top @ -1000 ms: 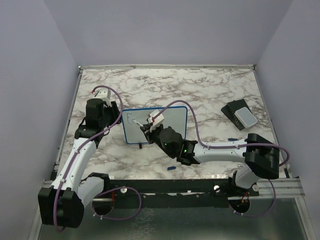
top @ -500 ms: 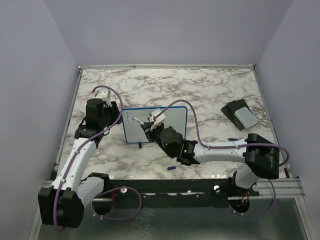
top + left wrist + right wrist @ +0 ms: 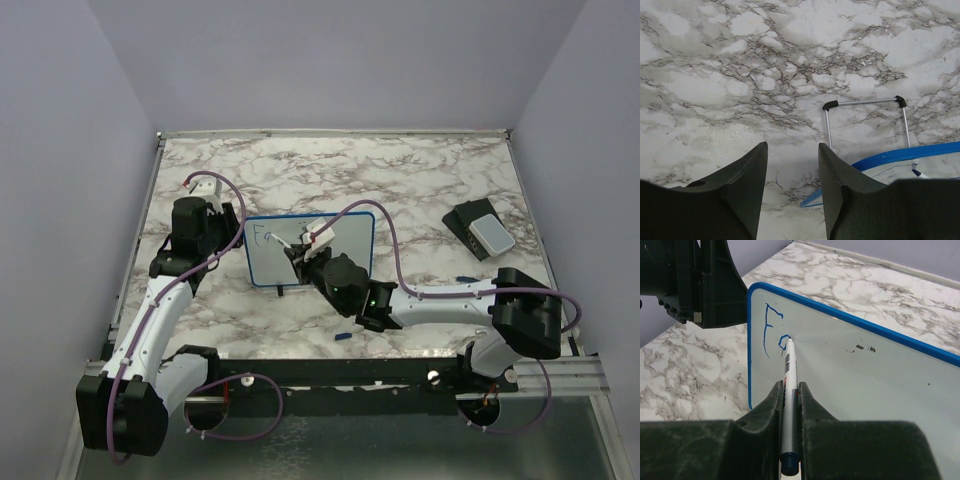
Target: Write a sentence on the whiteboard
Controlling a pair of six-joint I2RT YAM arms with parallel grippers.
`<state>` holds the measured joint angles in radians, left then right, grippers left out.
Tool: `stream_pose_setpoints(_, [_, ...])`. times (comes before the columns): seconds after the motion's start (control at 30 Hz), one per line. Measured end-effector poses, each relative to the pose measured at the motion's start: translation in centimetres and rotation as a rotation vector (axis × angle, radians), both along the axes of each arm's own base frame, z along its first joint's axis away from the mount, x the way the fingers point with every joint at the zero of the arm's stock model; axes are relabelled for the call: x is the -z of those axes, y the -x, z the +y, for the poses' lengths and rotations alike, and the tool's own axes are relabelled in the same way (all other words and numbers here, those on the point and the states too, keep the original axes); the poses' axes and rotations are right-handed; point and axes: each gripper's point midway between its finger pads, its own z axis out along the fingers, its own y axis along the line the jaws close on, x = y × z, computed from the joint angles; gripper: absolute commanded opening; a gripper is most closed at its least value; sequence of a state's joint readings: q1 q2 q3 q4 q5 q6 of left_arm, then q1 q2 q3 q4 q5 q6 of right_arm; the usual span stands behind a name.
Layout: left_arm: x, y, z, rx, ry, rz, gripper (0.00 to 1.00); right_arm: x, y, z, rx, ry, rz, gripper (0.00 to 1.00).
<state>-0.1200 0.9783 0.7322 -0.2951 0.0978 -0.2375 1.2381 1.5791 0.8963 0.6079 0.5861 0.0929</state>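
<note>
Writing step in hand: right gripper point(image 3: 789, 387) fingers clamped on white marker pen with dark blue end point(image 3: 789, 365), tip against small white blue-framed whiteboard point(image 3: 865, 375), standing mid-table. Blue handwritten sentence point(image 3: 772, 330) shows "F" and part of a second letter. Left gripper point(image 3: 792, 147) fingers apart, empty, at board's left edge. Next move likely: finish the letter, working rightward.

On my screen the left arm point(image 3: 150, 322) and right arm point(image 3: 442, 298) show white links between bulky black joint housings, each trailed by a looping purple cable point(image 3: 393, 255), and the left gripper point(image 3: 792, 147) has matte black wedge fingers point(image 3: 747, 185)
</note>
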Motion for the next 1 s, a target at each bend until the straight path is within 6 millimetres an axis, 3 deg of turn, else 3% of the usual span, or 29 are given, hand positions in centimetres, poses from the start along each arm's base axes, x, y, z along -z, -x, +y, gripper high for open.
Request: stream_pose_setpoints(1.0, [0.0,0.0,0.0,0.000,0.000,0.000,0.47,1.1,0.3,0.1,-0.007,0.001,0.044,0.01])
